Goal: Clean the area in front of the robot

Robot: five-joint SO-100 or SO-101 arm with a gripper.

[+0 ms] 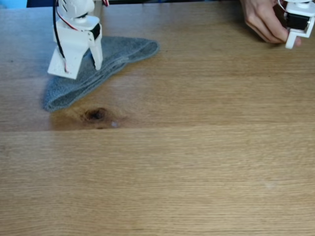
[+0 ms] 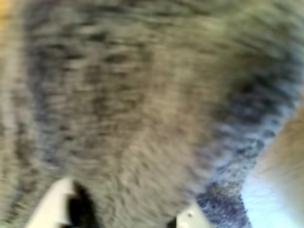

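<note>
The oak tabletop (image 1: 197, 167) fills the fixed view, with a dark oval knot (image 1: 96, 114) left of centre. A grey terry cloth (image 1: 123, 51) lies folded at the upper left, just behind the knot. My white gripper (image 1: 83, 70) stands on the cloth, pointing down, its two fingers spread apart and pressing into the fabric. In the wrist view the blurred cloth (image 2: 142, 95) covers nearly everything. My gripper (image 2: 121, 213) shows there only as two white fingertips (image 2: 52, 204) at the bottom edge, well apart. A strip of tabletop (image 2: 285, 156) shows at the right.
A person's hand (image 1: 263, 22) rests on the table at the top right, holding a second white device with a black servo block (image 1: 299, 22). Bare wood stretches across the middle and the near half of the table.
</note>
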